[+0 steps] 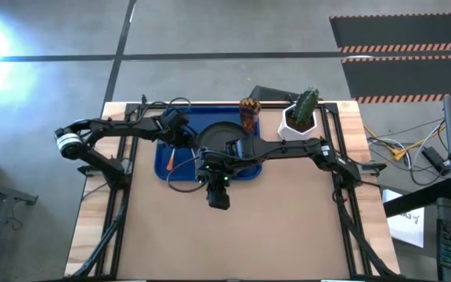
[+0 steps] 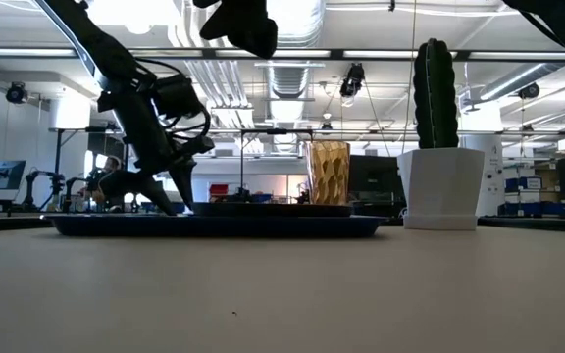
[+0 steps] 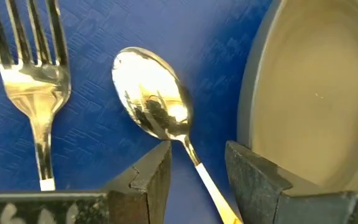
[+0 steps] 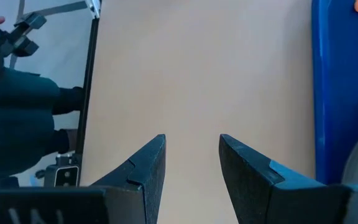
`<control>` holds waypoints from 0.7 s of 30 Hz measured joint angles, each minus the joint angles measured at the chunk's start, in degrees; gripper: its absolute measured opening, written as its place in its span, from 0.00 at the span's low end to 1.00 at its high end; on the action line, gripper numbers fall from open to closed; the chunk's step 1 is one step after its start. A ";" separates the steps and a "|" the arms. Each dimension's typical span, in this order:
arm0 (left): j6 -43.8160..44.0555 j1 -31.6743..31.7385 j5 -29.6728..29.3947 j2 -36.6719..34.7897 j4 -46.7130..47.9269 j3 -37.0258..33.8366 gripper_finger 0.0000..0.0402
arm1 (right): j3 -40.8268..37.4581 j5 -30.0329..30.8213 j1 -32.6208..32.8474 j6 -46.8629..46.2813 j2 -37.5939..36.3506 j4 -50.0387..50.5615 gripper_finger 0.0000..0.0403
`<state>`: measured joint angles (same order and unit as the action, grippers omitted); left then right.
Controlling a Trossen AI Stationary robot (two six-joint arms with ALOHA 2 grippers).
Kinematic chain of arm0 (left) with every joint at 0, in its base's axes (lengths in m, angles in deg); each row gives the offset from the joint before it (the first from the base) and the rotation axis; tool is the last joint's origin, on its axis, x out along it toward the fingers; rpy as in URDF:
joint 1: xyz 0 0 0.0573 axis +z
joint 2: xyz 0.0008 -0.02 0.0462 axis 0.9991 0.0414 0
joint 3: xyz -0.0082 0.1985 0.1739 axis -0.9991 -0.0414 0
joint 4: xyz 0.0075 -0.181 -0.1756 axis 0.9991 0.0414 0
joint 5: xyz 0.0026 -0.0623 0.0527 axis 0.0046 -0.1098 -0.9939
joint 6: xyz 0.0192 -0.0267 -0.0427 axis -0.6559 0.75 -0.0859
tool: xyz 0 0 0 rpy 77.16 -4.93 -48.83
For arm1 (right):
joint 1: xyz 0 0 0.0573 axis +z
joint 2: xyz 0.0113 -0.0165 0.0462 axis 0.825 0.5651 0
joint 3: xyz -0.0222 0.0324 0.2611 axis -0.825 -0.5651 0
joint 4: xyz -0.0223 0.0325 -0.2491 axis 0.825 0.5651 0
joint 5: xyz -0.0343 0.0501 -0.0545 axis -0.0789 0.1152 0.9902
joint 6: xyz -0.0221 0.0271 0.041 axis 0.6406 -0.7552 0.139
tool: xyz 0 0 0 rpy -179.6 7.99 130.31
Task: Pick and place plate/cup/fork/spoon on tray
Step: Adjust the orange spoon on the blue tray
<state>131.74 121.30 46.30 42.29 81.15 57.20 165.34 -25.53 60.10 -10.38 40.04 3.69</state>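
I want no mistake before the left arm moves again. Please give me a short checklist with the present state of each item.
1. Spoon lying on the tray: ok.
2. Fork on the tray beside the spoon: ok.
3. Left gripper open, fingers astride the spoon handle: ok.
4. Spoon fully released: ok.
5. Plate on the tray: ok.
6. Cup upright on the tray: ok.
7. Right gripper open, empty: ok.

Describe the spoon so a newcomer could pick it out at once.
Find the blue tray at the table's far side. Near its left end, two orange-handled utensils lie between the tray's edge and the black plate. The spoon is the one next to the plate, with a rounded silver bowl, while the fork beside it has tines.
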 joint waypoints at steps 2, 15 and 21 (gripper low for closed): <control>0.04 0.02 -0.80 0.28 0.00 -0.02 0.33 | 0.00 0.01 0.13 0.22 0.00 0.00 0.35; 2.71 -1.27 -1.05 5.01 -4.81 0.07 0.33 | 0.00 0.18 0.24 2.39 0.00 0.85 0.35; -1.67 -1.49 -0.90 4.52 -6.98 0.04 0.33 | 0.00 0.16 0.30 3.13 0.00 1.94 0.35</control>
<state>130.07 119.81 45.41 46.81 74.17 57.25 165.34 -25.37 60.40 -7.24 40.04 5.63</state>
